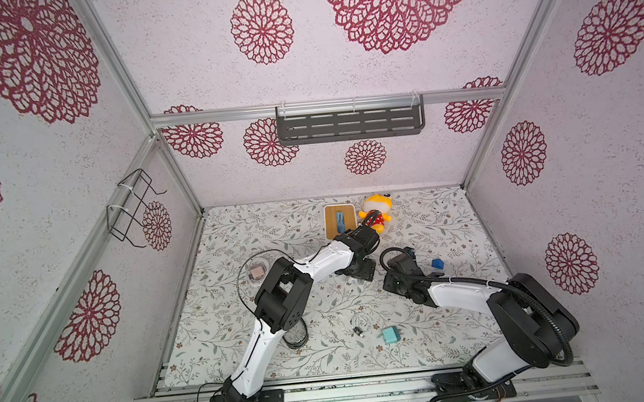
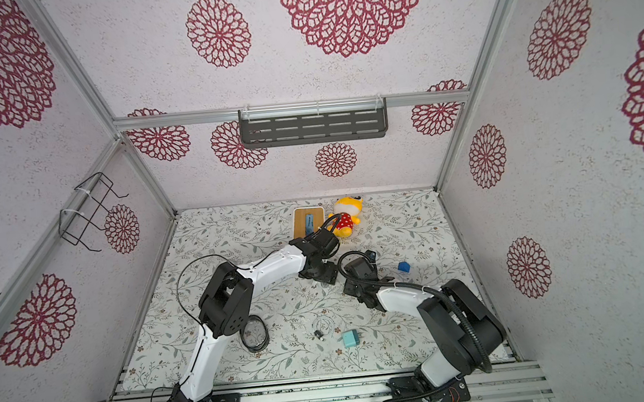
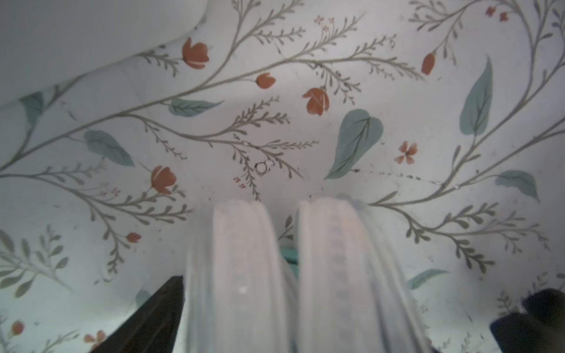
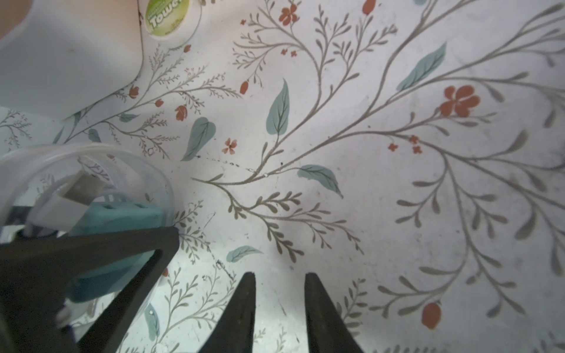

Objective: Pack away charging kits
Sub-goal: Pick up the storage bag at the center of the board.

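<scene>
A clear round container [image 4: 91, 171] holds a teal plug adapter [image 4: 119, 217] and a white cable end [image 4: 76, 189]. My left gripper [image 3: 282, 275] is open wide around this container, one dark finger [image 4: 101, 253] flat against its wall; from above the gripper [image 1: 361, 271] hides it. Just to the right, my right gripper [image 4: 279, 273] hangs low over bare table, slightly open and holding nothing. Another teal adapter [image 1: 391, 335] and a coiled white cable [image 1: 359, 323] lie near the front. A pink adapter [image 1: 257, 273] sits in a clear dish at the left.
At the back stand a white box with a wooden lid [image 1: 340, 220] and a yellow plush toy [image 1: 377, 211]. A small blue block [image 1: 437, 264] lies at the right. A coiled black cable [image 1: 297, 337] lies beside the left arm. A green-labelled round pack [image 4: 166, 15] lies by the box.
</scene>
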`<action>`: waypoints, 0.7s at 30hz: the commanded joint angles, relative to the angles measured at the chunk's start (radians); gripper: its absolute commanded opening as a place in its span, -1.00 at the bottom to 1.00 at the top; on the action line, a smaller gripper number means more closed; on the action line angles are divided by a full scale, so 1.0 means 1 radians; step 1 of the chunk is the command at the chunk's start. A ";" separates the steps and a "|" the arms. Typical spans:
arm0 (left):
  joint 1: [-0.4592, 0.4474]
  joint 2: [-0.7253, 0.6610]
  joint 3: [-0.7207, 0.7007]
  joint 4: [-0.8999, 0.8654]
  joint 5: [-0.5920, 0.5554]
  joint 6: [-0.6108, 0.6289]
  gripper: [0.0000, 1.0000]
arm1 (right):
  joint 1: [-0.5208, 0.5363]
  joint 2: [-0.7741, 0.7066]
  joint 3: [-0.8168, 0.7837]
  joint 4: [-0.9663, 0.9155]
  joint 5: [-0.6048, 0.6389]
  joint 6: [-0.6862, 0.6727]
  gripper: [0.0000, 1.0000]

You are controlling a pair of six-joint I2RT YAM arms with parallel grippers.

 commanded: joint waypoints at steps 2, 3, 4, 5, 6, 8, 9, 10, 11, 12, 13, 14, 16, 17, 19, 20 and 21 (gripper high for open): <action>0.019 0.023 0.011 -0.006 0.035 0.004 0.61 | -0.003 0.004 0.012 0.014 -0.006 0.010 -0.38; 0.019 0.024 0.013 -0.005 0.038 0.005 0.58 | -0.003 0.004 0.012 0.014 -0.007 0.011 -0.38; 0.019 0.026 0.012 -0.001 0.043 0.005 0.54 | -0.003 0.002 0.013 0.013 -0.008 0.011 -0.38; 0.019 0.027 0.014 -0.001 0.049 0.004 0.49 | -0.003 0.000 0.013 0.013 -0.009 0.011 -0.38; 0.019 0.030 0.015 0.000 0.053 0.005 0.43 | -0.002 -0.002 0.011 0.011 -0.008 0.011 -0.38; 0.021 0.037 0.017 0.001 0.067 0.004 0.25 | -0.003 -0.007 0.009 0.011 -0.008 0.011 -0.38; 0.021 0.040 0.019 0.003 0.073 0.005 0.15 | -0.003 -0.010 0.008 0.011 -0.008 0.011 -0.38; 0.023 0.043 0.019 0.002 0.079 0.005 0.06 | -0.003 -0.012 0.006 0.013 -0.010 0.011 -0.38; 0.026 0.043 0.018 0.001 0.088 0.002 -0.01 | -0.001 -0.015 0.006 0.015 -0.012 0.008 -0.38; 0.029 0.043 0.016 0.003 0.095 -0.002 -0.05 | -0.001 -0.016 0.006 0.017 -0.016 0.007 -0.38; 0.034 0.039 0.013 0.005 0.109 -0.008 -0.10 | 0.000 -0.019 0.006 0.020 -0.019 0.004 -0.38; 0.042 0.030 0.001 0.017 0.126 -0.011 -0.16 | 0.002 -0.023 0.005 0.023 -0.022 0.002 -0.38; 0.058 -0.001 -0.044 0.059 0.160 -0.022 -0.26 | 0.005 -0.034 0.001 0.035 -0.029 -0.007 -0.38; 0.071 -0.029 -0.081 0.095 0.184 -0.033 -0.29 | 0.008 -0.044 -0.004 0.043 -0.031 -0.011 -0.38; 0.099 -0.091 -0.156 0.163 0.225 -0.061 -0.36 | 0.020 -0.064 -0.006 0.059 -0.032 -0.024 -0.37; 0.116 -0.131 -0.200 0.202 0.243 -0.072 -0.44 | 0.031 -0.075 -0.005 0.064 -0.027 -0.032 -0.36; 0.130 -0.171 -0.246 0.242 0.256 -0.083 -0.48 | 0.042 -0.085 -0.003 0.068 -0.021 -0.040 -0.35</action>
